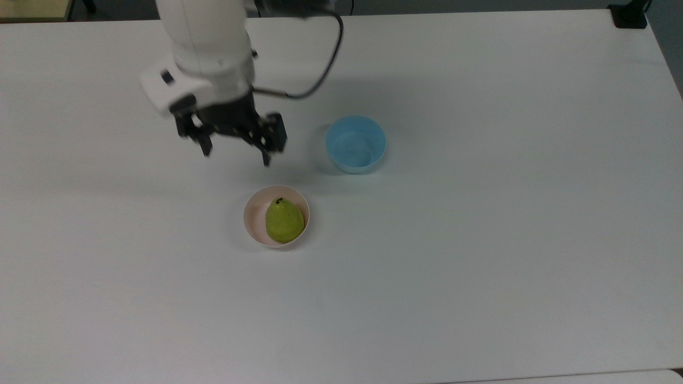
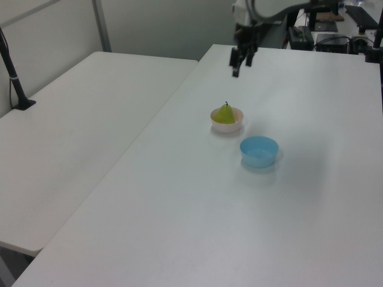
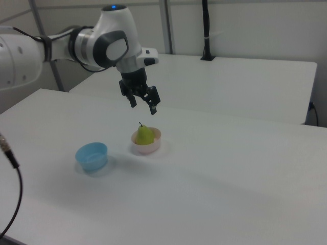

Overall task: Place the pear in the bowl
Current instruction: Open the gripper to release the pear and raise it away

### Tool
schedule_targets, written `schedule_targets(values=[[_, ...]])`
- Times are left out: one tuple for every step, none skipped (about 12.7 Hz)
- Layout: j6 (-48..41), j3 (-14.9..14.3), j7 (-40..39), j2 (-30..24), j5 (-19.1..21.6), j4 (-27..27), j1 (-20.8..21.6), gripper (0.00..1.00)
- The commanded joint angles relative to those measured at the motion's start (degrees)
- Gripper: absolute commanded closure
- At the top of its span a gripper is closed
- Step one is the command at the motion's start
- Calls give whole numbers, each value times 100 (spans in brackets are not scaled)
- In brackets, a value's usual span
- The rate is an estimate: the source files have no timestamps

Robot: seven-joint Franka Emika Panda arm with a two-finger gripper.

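The yellow-green pear (image 1: pixel 284 220) (image 2: pixel 225 113) (image 3: pixel 145 135) lies inside the pale pink bowl (image 1: pixel 252 215) (image 2: pixel 227 126) (image 3: pixel 145 148), its dark stem pointing up. My gripper (image 1: pixel 235 151) (image 2: pixel 240 63) (image 3: pixel 143 105) hangs open and empty, raised well above the table. In the top view it is up and to the left of the bowl. In the right view it floats clear above the pear, touching nothing.
A light blue bowl (image 1: pixel 356 144) (image 2: pixel 259 150) (image 3: pixel 92 155) of the same size stands empty a short way from the pink one. The white table (image 1: pixel 480 240) stretches wide around both. A second white table (image 2: pixel 78 119) adjoins it.
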Motion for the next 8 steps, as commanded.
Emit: schedule_targets(values=[[-729,279,-305,-1366,-278,-1001,-413,0],[-845,446,-437,-1726,-287,-1228,-650,0],[-855,465,-438,-1999,-287,-1448,-705,0],[-855,474,-447,-2193,-313,-1650,-705,0],[-872,474,-447,-2300,-435,-1783,-679,0],[-985,474,-447,-2344,-489,-1871,-635,0],[-1143,474,-447,-2345,-550,-1855,-618,0],[-1171,474,-447,-2345,-551,-1846,-617,0]])
